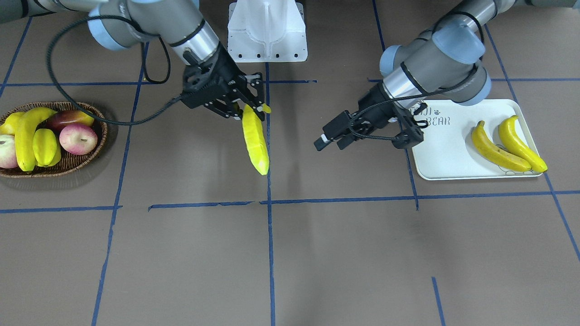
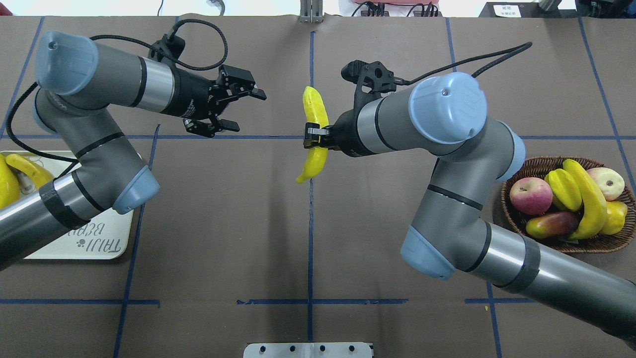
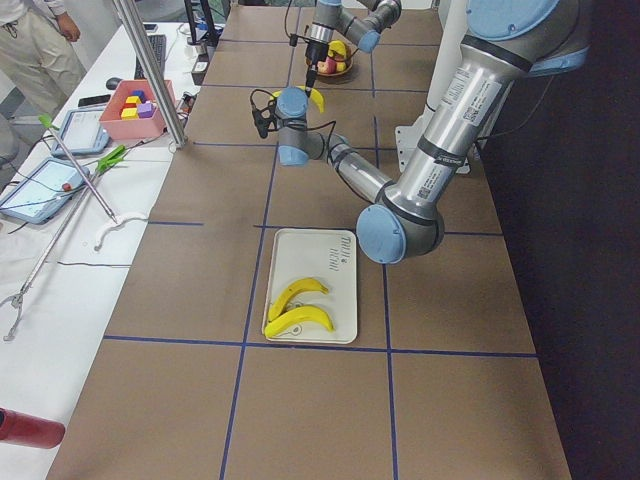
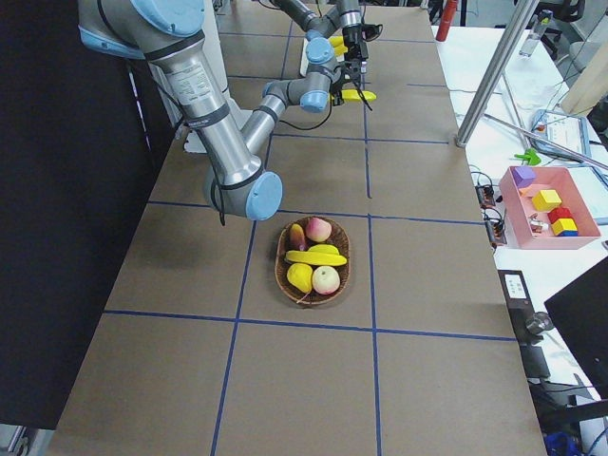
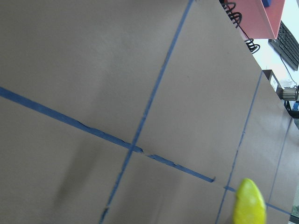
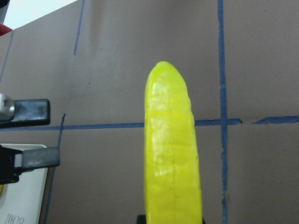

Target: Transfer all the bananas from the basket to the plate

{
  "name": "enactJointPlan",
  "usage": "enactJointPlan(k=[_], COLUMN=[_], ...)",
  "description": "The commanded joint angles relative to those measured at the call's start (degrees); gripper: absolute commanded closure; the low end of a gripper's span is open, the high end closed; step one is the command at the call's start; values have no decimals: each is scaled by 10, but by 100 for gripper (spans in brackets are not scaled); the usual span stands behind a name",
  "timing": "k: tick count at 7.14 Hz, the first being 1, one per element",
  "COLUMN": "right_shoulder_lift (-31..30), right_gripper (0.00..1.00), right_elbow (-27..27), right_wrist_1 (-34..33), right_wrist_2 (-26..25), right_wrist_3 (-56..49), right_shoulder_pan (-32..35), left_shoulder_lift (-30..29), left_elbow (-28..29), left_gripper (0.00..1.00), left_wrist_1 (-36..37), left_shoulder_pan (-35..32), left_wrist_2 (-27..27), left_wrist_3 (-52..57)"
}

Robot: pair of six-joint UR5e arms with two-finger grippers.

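Note:
My right gripper (image 1: 253,107) (image 2: 316,141) is shut on a pale yellow banana (image 1: 256,138) (image 2: 314,119) and holds it above the table's middle; the fruit fills the right wrist view (image 6: 173,154). My left gripper (image 1: 334,140) (image 2: 243,109) stands open and empty a short way from that banana, whose tip shows in the left wrist view (image 5: 249,203). Two bananas (image 1: 496,149) (image 1: 521,144) lie on the white plate (image 1: 446,154) (image 2: 74,243). Another banana (image 1: 27,136) (image 2: 589,199) lies across the fruit in the wicker basket (image 1: 102,136) (image 2: 571,246).
The basket also holds a starfruit (image 1: 45,147), apples (image 1: 78,139) and other round fruit. The white robot base (image 1: 267,31) stands at the table's back middle. Blue tape lines cross the brown table. A side table with a pink bin (image 3: 135,105) runs along the far edge.

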Motion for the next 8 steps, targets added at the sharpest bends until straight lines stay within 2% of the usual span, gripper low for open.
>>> enactJointPlan(k=[1, 3, 4, 5, 6, 7, 8], right_shoulder_lift=[31, 41, 45, 45, 45, 45, 45], right_gripper=[99, 99, 99, 99, 99, 98, 93], right_elbow=[-39, -38, -38, -37, -36, -34, -33], right_wrist_1=[38, 39, 39, 40, 41, 41, 41], right_wrist_2=[-28, -35, -35, -34, -34, -34, -34], right_wrist_3=[14, 15, 16, 16, 16, 15, 12], right_shoulder_pan=[-23, -31, -32, -34, -34, -34, -34], left_shoulder_lift=[-21, -33, -33, -32, -31, -29, -27], left_elbow=[4, 8, 8, 8, 8, 9, 9], left_gripper=[0, 0, 0, 5, 36, 71, 95], left_wrist_1=[0, 5, 6, 6, 6, 7, 8], left_shoulder_pan=[23, 38, 53, 54, 53, 53, 53], left_wrist_2=[2, 16, 46, 50, 50, 50, 51], left_wrist_3=[-12, -12, -12, -12, -11, -10, -8])
